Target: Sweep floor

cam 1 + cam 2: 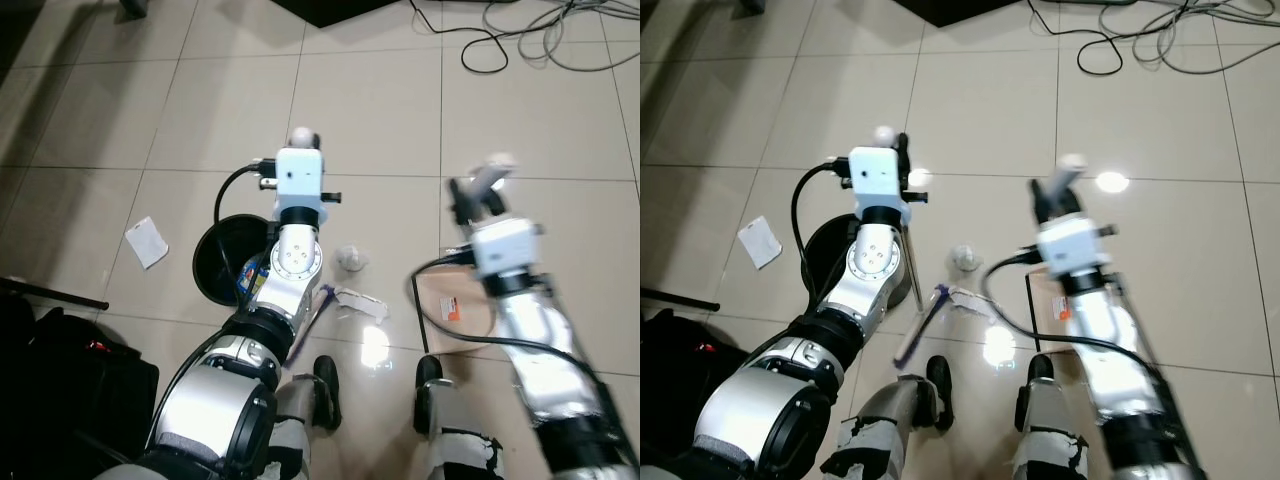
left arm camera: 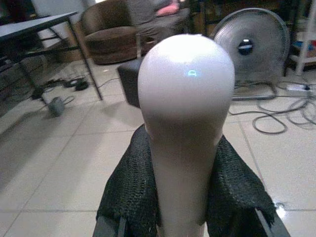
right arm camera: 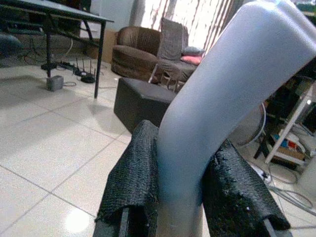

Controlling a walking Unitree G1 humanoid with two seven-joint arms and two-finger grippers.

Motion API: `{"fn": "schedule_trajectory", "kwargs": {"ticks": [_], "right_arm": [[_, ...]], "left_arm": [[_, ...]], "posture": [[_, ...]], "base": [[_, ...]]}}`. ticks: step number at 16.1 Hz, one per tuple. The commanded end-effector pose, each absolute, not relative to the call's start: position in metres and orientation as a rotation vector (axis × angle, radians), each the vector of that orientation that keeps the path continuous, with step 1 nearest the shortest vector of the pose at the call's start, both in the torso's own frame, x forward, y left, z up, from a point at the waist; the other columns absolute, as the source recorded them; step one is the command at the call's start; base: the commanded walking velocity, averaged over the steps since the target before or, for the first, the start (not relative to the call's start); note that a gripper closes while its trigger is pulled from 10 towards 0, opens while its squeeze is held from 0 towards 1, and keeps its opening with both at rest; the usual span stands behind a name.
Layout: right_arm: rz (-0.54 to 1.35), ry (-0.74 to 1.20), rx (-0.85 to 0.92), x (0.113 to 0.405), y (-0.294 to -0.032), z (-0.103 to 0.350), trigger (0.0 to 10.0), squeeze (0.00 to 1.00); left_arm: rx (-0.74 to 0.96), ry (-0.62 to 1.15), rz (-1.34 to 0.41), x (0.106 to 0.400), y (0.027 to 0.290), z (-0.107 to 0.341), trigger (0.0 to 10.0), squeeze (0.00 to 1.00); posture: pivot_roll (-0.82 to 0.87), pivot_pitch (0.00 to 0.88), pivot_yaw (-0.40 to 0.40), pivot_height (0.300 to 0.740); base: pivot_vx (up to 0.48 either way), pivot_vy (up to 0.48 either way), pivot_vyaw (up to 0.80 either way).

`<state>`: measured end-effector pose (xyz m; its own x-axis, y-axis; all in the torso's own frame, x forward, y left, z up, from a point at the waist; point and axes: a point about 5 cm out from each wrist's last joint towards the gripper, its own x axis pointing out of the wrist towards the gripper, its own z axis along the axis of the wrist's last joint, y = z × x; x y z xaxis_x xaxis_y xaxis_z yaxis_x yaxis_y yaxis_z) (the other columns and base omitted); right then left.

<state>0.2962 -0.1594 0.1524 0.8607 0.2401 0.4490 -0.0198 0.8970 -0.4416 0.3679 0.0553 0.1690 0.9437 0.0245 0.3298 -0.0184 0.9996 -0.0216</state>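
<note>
Left gripper (image 2: 185, 197) pinching broom handle (image 2: 185, 113), right gripper (image 3: 180, 197) pinching dustpan handle (image 3: 222, 98). Best to push crumpled paper (image 1: 351, 258), below between both grippers, gently toward dustpan (image 1: 222, 262).

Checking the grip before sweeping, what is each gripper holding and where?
Left gripper clamps a white handle below its rounded top; right gripper clamps a grey handle below its bend.

Two silver arms with black elbow joints, white box-shaped wrist modules trailing black cables, black mesh-padded fingers (image 2: 133, 192), black feet.
</note>
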Motion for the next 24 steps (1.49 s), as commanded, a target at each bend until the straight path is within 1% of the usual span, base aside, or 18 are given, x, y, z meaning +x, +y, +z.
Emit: {"fn": "schedule_trajectory", "kwargs": {"ticks": [1,3,5,7,8,9,10,11,13,17,18,19,20,22,23,24], "right_arm": [[0.148,-0.467,-0.433,0.294,-0.151,0.135,10.0,0.0],[0.147,-0.488,-0.403,0.298,-0.137,0.136,10.0,0.0],[0.142,-0.501,-0.395,0.298,-0.133,0.135,10.0,0.0],[0.129,-0.491,-0.384,0.294,-0.131,0.128,10.0,0.0],[0.127,-0.491,-0.384,0.293,-0.131,0.128,10.0,0.0],[0.121,-0.491,-0.377,0.292,-0.128,0.126,10.0,0.0],[0.116,-0.492,-0.369,0.292,-0.126,0.126,10.0,0.0],[0.114,-0.492,-0.366,0.292,-0.125,0.127,10.0,0.0],[0.111,-0.487,-0.355,0.293,-0.12,0.126,10.0,0.0],[0.075,-0.487,-0.33,0.301,-0.125,0.131,10.0,0.0],[0.07,-0.49,-0.329,0.303,-0.127,0.133,10.0,0.0],[0.029,-0.515,-0.301,0.308,-0.135,0.144,10.0,0.0],[0.016,-0.534,-0.284,0.309,-0.143,0.151,10.0,0.0],[0.006,-0.547,-0.243,0.31,-0.154,0.156,10.0,0.0],[0.003,-0.549,-0.235,0.31,-0.156,0.157,10.0,0.0],[-0.02,-0.551,-0.208,0.31,-0.161,0.159,10.0,0.0]], "left_arm": [[-0.067,-0.264,0.059,0.364,0.051,0.155,10.0,0.0],[-0.111,-0.244,0.07,0.365,0.043,0.158,10.0,0.0],[-0.146,-0.231,0.086,0.366,0.04,0.161,10.0,0.0],[-0.263,-0.174,0.138,0.366,0.031,0.164,10.0,0.0],[-0.296,-0.161,0.144,0.366,0.028,0.165,10.0,0.0],[-0.379,-0.137,0.147,0.366,0.019,0.17,10.0,0.0],[-0.433,-0.126,0.142,0.365,0.012,0.175,10.0,0.0],[-0.452,-0.123,0.14,0.365,0.009,0.177,10.0,0.0],[-0.549,-0.088,0.115,0.362,-0.006,0.185,10.0,0.0],[-0.683,-0.026,0.054,0.352,-0.028,0.188,10.0,0.0],[-0.69,-0.031,0.039,0.351,-0.029,0.19,10.0,0.0],[-0.657,-0.12,-0.011,0.353,-0.025,0.2,10.0,0.0],[-0.639,-0.173,-0.02,0.36,-0.013,0.209,10.0,0.0],[-0.672,-0.181,-0.036,0.371,-0.001,0.221,10.0,0.0],[-0.684,-0.179,-0.042,0.373,0.001,0.223,10.0,0.0],[-0.731,-0.159,-0.08,0.376,0.001,0.23,10.0,0.0]], "posture": [[0.08,0.378,0.234,0.74],[0.09,0.379,0.235,0.74],[0.08,0.381,0.232,0.74],[0.08,0.38,0.233,0.74],[0.08,0.382,0.233,0.74],[0.08,0.382,0.234,0.74],[0.08,0.378,0.234,0.74],[0.08,0.377,0.233,0.74],[0.08,0.372,0.23,0.74],[0.06,0.337,0.215,0.74],[0.05,0.326,0.21,0.74],[0.04,0.311,0.202,0.74],[0.03,0.298,0.194,0.74],[0.03,0.279,0.177,0.74],[0.03,0.279,0.177,0.74],[0.03,0.27,0.171,0.74]], "base": [[0.0,0.0,0.0],[0.0,0.0,0.0],[0.0,0.0,0.0],[0.0,0.0,0.0],[0.0,0.0,0.0],[0.0,0.0,0.0],[0.0,0.0,0.0],[0.0,0.0,0.0],[0.0,0.0,0.0],[0.0,0.0,0.0],[0.0,0.0,0.0],[0.0,0.0,0.0],[0.0,0.0,0.0],[0.0,0.0,0.0],[0.0,0.0,0.0],[0.0,0.0,0.0]]}}
